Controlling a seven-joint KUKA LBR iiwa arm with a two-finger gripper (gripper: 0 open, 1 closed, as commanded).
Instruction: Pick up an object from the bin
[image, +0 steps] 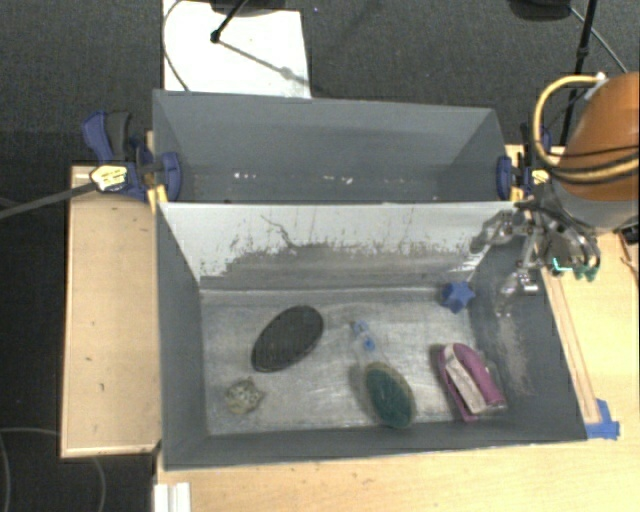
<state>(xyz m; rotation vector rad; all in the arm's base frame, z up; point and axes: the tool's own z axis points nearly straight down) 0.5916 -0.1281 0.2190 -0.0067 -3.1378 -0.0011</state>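
At about two o'clock on the bin (180, 330), the tool (515, 280) hangs over the right wall, above the floor and touching none of the loose things. How far open it is I cannot tell, and nothing visibly hangs from it.

Nearest to it is a small blue piece (458, 296), just beside it toward nine o'clock, lying where the back wall meets the floor. At four o'clock on the floor lies a purple and pink block (468, 378). A dark green oval brush (388, 395) with a clear handle sits near six o'clock. A flat black oval (288, 338) lies at nine o'clock and a small grey lump (243, 396) at seven, both well apart from the tool.

No thing is chosen yet, by my reading. The blue piece is closest but crowds the wall, so a grasp there risks scraping metal. The purple block looks the safer pick: it has free floor toward nine o'clock, though the right wall is near its other flank. I would centre over it, align across its narrow width, descend straight, and close only once both sides are bracketed.
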